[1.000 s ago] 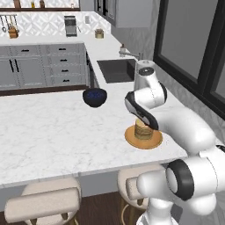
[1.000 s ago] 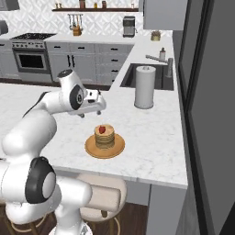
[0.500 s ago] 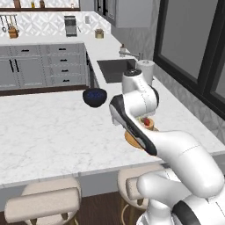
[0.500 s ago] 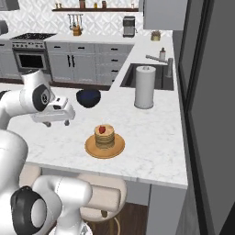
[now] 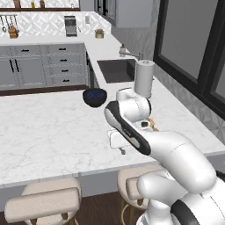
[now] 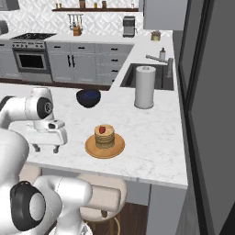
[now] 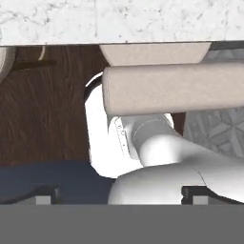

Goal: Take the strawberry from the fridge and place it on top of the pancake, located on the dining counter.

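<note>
The strawberry (image 6: 102, 130) sits on top of the pancake (image 6: 104, 137), a small stack on a tan plate (image 6: 104, 149) on the dining counter (image 6: 151, 147). In the left base view the arm hides most of the stack, and a sliver of the pancake (image 5: 151, 125) shows on the dining counter (image 5: 44, 132). My gripper (image 6: 46, 148) hangs open and holds nothing, to the left of the plate and by the counter's front edge. It also shows as the gripper (image 5: 117, 147) and the gripper (image 7: 119, 193), looking down past the counter's edge (image 7: 119, 19). The fridge is out of view.
A dark blue bowl (image 6: 88, 97) (image 5: 95, 97) stands behind the gripper. A paper towel roll (image 6: 144, 87) (image 5: 143, 78) stands by the sink (image 6: 158, 75). Tan stools (image 5: 44, 202) (image 6: 101, 195) sit under the overhang; one cushion (image 7: 171, 88) lies below the hand.
The arm has swung away from the pancake, leftward and toward the counter's front edge, with the gripper open. The strawberry stays on the pancake.
</note>
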Available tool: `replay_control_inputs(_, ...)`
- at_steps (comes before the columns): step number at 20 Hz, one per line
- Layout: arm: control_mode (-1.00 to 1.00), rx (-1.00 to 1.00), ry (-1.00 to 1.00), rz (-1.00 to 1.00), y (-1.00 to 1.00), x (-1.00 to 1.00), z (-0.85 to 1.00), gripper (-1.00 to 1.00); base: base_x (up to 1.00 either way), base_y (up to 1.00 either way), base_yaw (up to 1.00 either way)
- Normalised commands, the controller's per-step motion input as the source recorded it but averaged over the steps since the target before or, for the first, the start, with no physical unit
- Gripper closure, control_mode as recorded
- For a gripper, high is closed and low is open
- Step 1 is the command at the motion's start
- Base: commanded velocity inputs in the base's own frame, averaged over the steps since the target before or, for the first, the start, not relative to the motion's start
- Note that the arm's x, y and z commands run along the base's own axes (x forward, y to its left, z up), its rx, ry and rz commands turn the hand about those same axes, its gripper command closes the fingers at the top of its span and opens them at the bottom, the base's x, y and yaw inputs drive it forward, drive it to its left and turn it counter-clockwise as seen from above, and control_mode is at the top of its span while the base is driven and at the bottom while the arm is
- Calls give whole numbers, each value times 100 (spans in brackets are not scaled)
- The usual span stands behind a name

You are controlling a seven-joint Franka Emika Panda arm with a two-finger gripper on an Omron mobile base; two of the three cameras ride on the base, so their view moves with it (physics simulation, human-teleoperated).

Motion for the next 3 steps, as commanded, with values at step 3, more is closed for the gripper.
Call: replay_control_inputs(3,-100,1,27,0,-35,0,-83,-100,0,0,0)
